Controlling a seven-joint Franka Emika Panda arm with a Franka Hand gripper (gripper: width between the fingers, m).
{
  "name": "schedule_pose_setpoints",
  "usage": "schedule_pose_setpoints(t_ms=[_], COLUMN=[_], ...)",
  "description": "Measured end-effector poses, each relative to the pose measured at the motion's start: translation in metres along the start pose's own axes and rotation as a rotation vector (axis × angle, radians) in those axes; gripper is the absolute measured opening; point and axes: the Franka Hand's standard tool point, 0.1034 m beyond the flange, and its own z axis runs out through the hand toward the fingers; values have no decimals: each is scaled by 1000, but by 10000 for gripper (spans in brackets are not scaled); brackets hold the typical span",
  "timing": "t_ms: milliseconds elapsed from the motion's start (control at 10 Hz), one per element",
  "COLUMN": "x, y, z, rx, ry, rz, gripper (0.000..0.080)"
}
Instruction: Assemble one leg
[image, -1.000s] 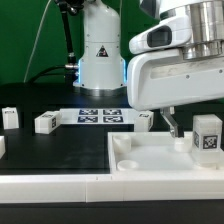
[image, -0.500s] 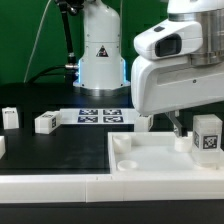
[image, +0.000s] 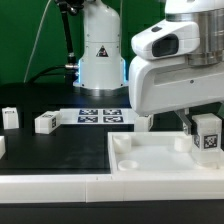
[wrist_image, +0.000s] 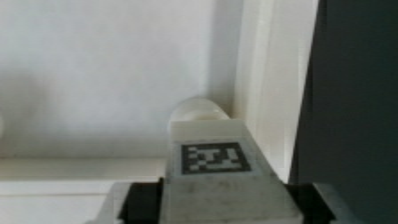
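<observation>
The leg (image: 208, 135), a small white post with a black-and-white tag, stands upright at the near corner of the large white tabletop (image: 150, 165), on the exterior view's right. My gripper (image: 206, 140) comes down over it; one finger (image: 188, 124) sits against its side and the other is hidden. In the wrist view the leg (wrist_image: 217, 150) fills the space between the two dark pads (wrist_image: 146, 203), which touch both its sides, so the gripper (wrist_image: 217, 206) is shut on it. The tabletop (wrist_image: 89, 80) lies behind it.
Two more white legs (image: 45, 122) (image: 10, 117) lie on the black table at the exterior view's left, and another (image: 145, 120) shows partly behind my gripper. The marker board (image: 98, 116) lies in front of the robot base (image: 100, 55). A round socket (image: 128, 163) marks the tabletop's near left corner.
The visible finger has moved toward the exterior view's right until it meets the leg's side. The leg and the tabletop have stayed in place.
</observation>
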Motion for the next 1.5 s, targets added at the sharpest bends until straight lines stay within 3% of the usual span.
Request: schedule_pose_setpoints(t_ms=[200,600,1100,1500], x=[-1,-4,-6,-5], y=[0,-8,-19,-21], z=[1,5,8,9], rx=[-1,8,59,76], ry=[30,50,39,26], rz=[129,684,1318,1432], gripper=[297,297,296,307])
